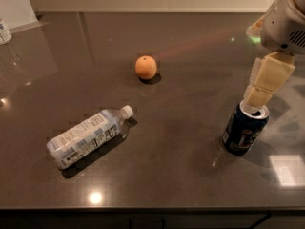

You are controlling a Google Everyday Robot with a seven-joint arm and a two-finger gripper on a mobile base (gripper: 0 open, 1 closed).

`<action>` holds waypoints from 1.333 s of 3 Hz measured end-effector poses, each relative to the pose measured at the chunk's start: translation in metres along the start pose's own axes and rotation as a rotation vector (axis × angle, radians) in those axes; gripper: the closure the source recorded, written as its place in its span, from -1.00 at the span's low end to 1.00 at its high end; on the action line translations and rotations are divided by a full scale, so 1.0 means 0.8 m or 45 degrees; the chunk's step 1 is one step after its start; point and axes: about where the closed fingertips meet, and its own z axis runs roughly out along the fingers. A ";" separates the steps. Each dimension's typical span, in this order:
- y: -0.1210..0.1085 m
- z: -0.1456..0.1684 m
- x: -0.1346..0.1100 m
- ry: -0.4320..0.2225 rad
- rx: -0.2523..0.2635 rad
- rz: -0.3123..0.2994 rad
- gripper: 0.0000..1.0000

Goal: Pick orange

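Observation:
The orange [146,67], small and round with a tiny dark dimple, sits alone on the dark countertop [190,142], left of centre and toward the back. My gripper [258,98], pale yellow under a white wrist, hangs at the right side, its tip just above the top of a dark blue soda can [245,128]. The gripper is far to the right of the orange and holds nothing that I can see.
A clear plastic water bottle [88,135] with a white label lies on its side at the front left. The soda can stands upright at the right. A small container [5,31] stands at the far left edge. The counter's front edge runs along the bottom.

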 end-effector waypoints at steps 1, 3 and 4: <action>-0.029 0.023 -0.023 -0.034 -0.013 0.065 -1.00; -0.071 0.090 -0.085 -0.158 -0.047 0.128 -1.00; -0.079 0.129 -0.124 -0.241 -0.079 0.119 -1.00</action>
